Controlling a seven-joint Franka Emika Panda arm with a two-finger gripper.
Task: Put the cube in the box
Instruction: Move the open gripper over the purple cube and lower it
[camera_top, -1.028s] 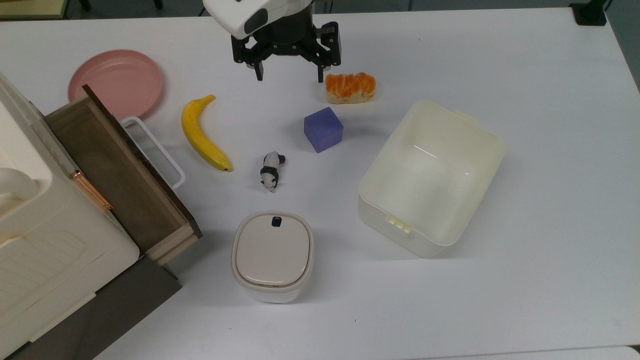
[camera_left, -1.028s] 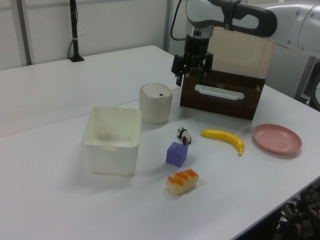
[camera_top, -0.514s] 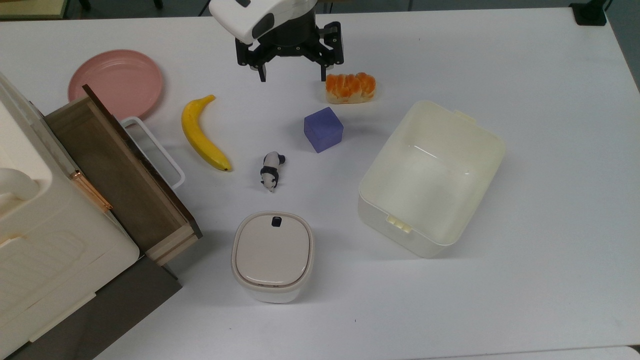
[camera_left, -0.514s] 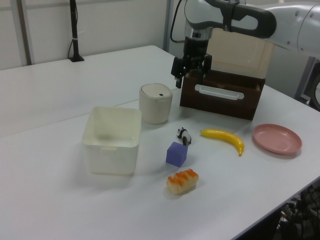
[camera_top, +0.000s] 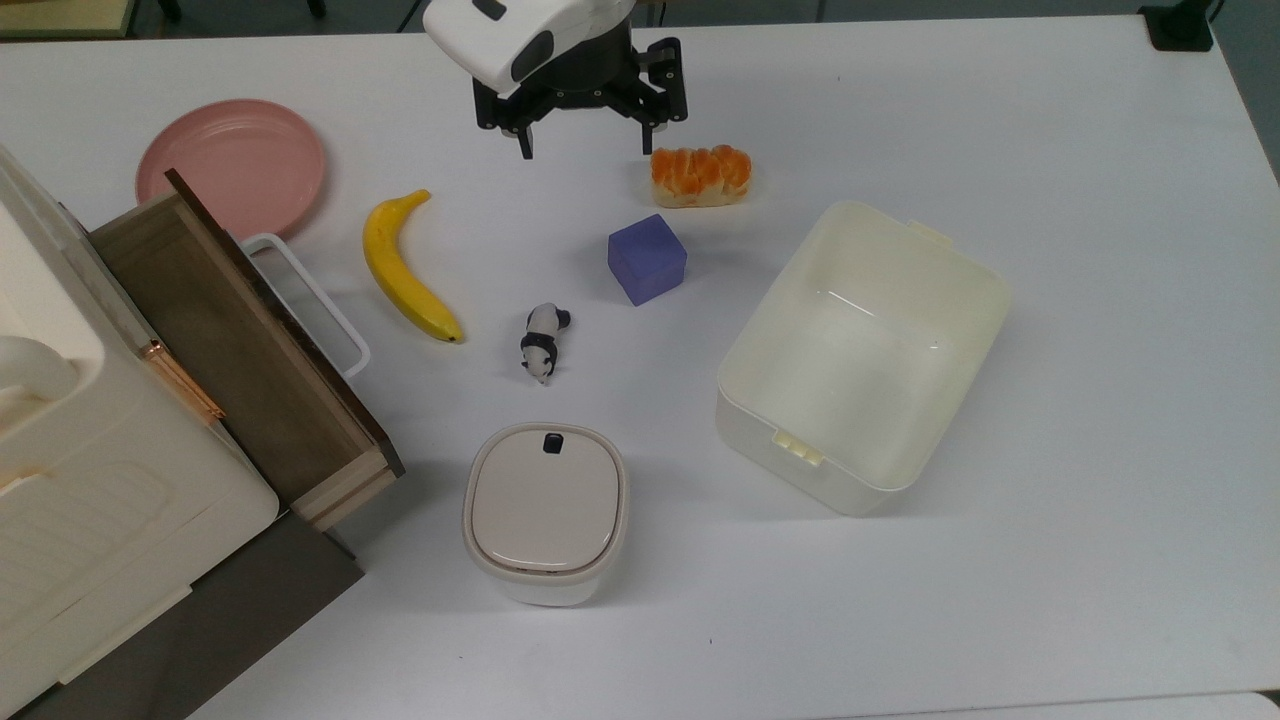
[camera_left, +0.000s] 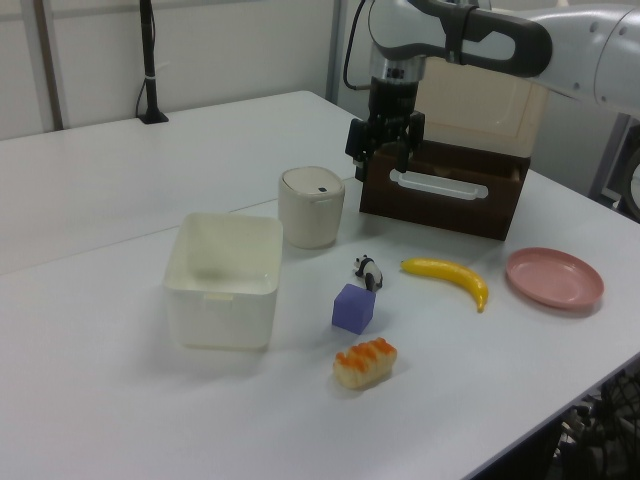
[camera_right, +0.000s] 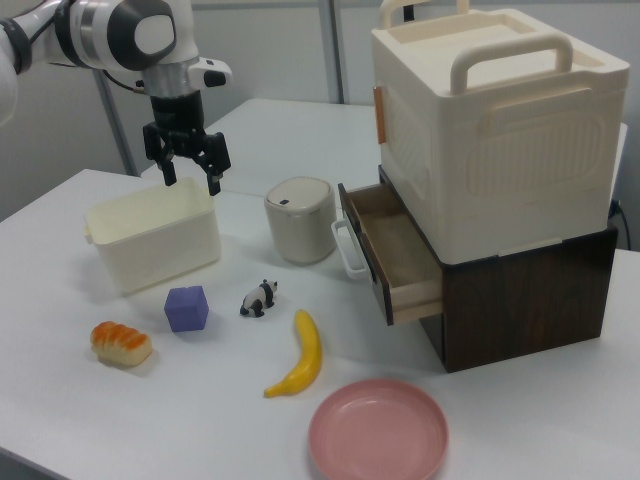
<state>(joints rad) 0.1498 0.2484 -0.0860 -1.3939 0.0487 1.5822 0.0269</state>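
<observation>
- The small matte blue-purple cube (camera_top: 647, 258) sits on the white bench (camera_top: 1080, 560), untouched, beside the large cream-white translucent plastic box (camera_top: 862, 355), which lies just to the top view's right of it and is empty.
- The black two-finger pincer (camera_top: 581, 147) hangs released, its fingers spread wide and holding nothing, well above the bench.
- The deciding relation: in the top view the cube lies toward the lower right of the pincer, with the orange-glazed bread bun (camera_top: 700, 176) close by, between the two and a little to the right.
- In the right view the pincer (camera_right: 189, 175) points straight down from a vertical wrist, high over the box's (camera_right: 152, 238) far rim, the cube (camera_right: 186, 308) nearer the camera.
- The cube has no long axis; its faces sit turned slightly against the finger line, so I judge a small wrist twist may help.
- The yellow banana (camera_top: 408, 268) and small panda figure (camera_top: 541, 342) lie clear of the path.
</observation>
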